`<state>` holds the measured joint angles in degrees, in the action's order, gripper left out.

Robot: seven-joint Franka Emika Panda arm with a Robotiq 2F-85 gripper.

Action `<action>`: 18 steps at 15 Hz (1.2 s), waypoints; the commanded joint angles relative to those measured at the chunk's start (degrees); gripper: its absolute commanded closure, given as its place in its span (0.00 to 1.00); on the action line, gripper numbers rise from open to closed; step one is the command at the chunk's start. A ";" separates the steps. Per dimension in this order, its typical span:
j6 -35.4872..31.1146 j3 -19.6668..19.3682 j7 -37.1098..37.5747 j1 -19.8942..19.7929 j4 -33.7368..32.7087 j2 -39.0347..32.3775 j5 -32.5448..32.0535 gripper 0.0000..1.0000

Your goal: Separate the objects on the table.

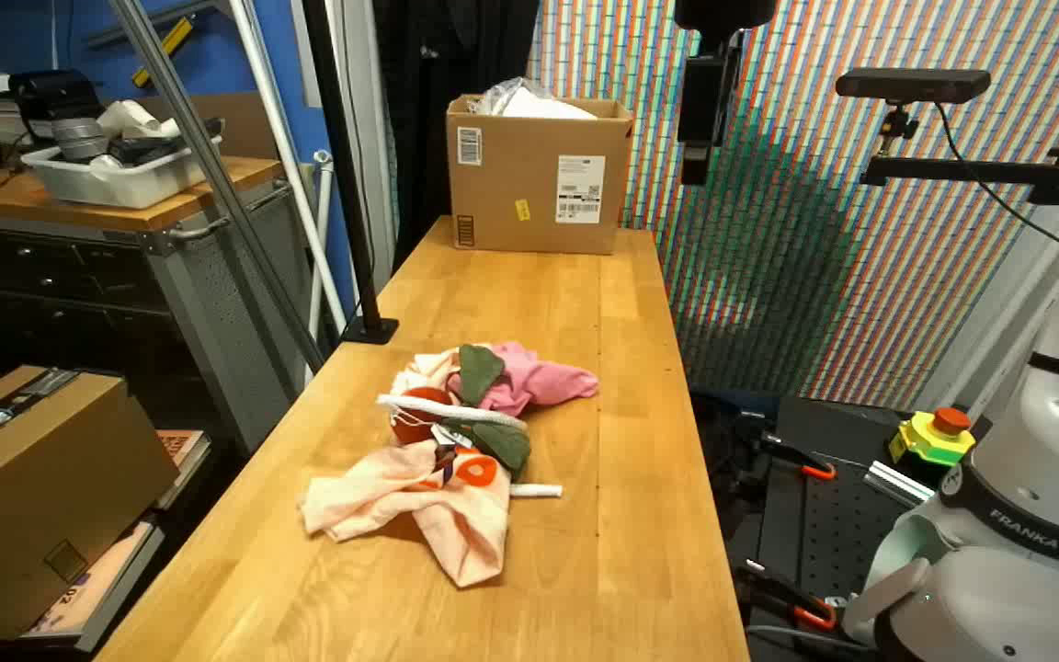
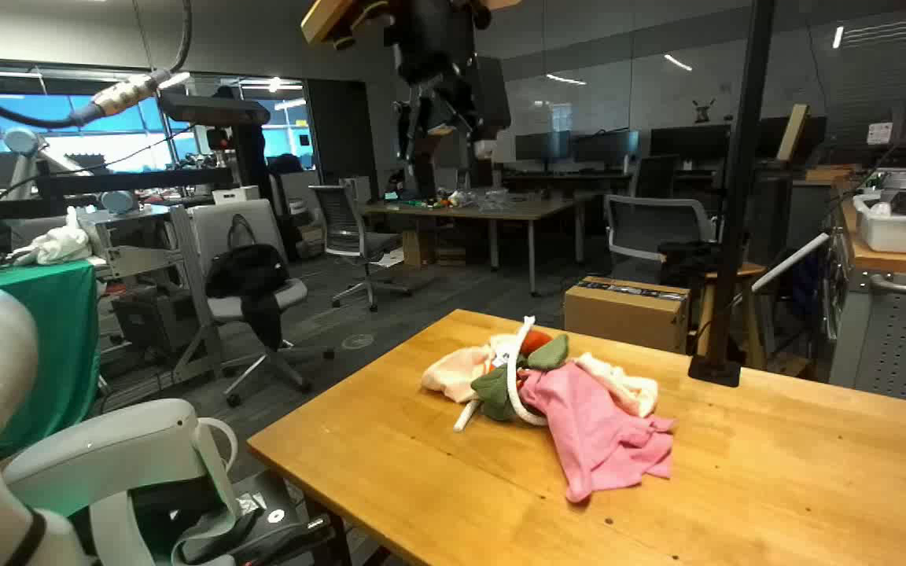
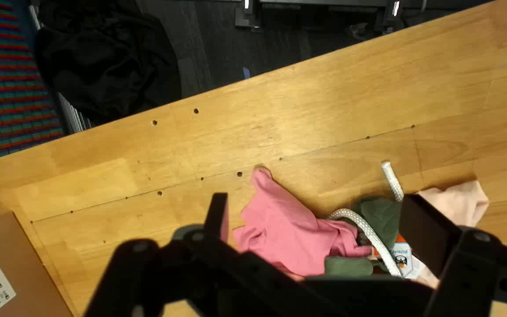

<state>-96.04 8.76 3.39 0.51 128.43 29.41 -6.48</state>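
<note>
Wrist view: gripper [image 3: 319, 220] wide, empty. Pink cloth [image 3: 288, 235] judged soft, light; pinch corner nearest robot-side edge of table [image 3: 302, 110]. Rope [image 3: 373, 237] likely stiffer; take free end.

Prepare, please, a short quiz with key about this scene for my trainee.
1. True or false: the black two-finger gripper stands open.
2. What stands at the far end of the light wooden workbench in an exterior view? A) green plastic crate B) brown cardboard box C) red metal bucket
3. Why is the separating not finished?

Key:
1. True.
2. B.
3. The soft pink cloth, white braided rope and dark green leaf-shaped cloth lie together in one pile.
</note>
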 commanded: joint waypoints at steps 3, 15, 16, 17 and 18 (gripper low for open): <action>0.16 -1.03 0.52 1.35 -0.57 0.07 -0.50 0.00; -14.54 1.29 1.35 3.55 -2.25 -9.48 -2.18 0.00; -17.22 1.66 1.54 3.89 -2.41 -10.95 -2.52 0.00; -19.89 2.06 1.81 4.16 -2.52 -12.39 -3.28 0.00; -22.18 2.51 2.41 4.38 -3.04 -14.10 -4.03 0.00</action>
<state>-112.88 10.25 3.78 3.96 127.96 20.07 -7.99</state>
